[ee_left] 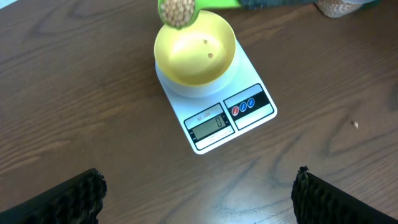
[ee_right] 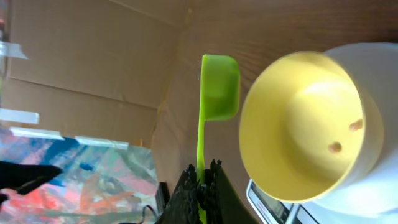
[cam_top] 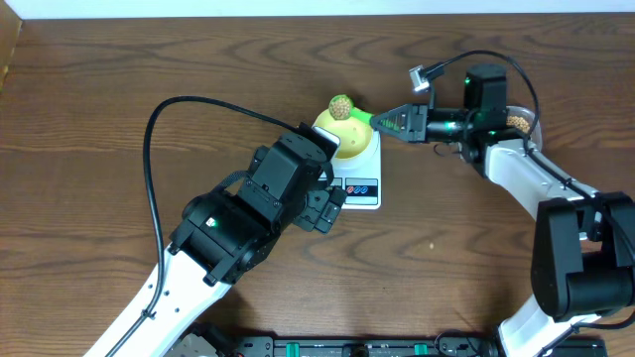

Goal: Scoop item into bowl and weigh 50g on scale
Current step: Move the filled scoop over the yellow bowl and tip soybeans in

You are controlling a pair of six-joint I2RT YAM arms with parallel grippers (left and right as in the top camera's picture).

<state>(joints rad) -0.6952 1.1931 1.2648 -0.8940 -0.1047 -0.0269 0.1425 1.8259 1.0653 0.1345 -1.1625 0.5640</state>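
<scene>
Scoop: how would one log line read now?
right pincer shut on scoop | beans heaped, scoop at bowl rim | bowl on scale | left pincer open

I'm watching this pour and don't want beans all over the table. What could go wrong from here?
1. The green scoop, pinched in the right fingers, is heaped with beans and sits over the yellow bowl's far rim, not its middle; tipping here could drop some outside.
2. The open left fingers hang near the scale; a nudge might disturb the reading.
3. What looks like one stray bean lies on the table, so spills seem likely.
</scene>
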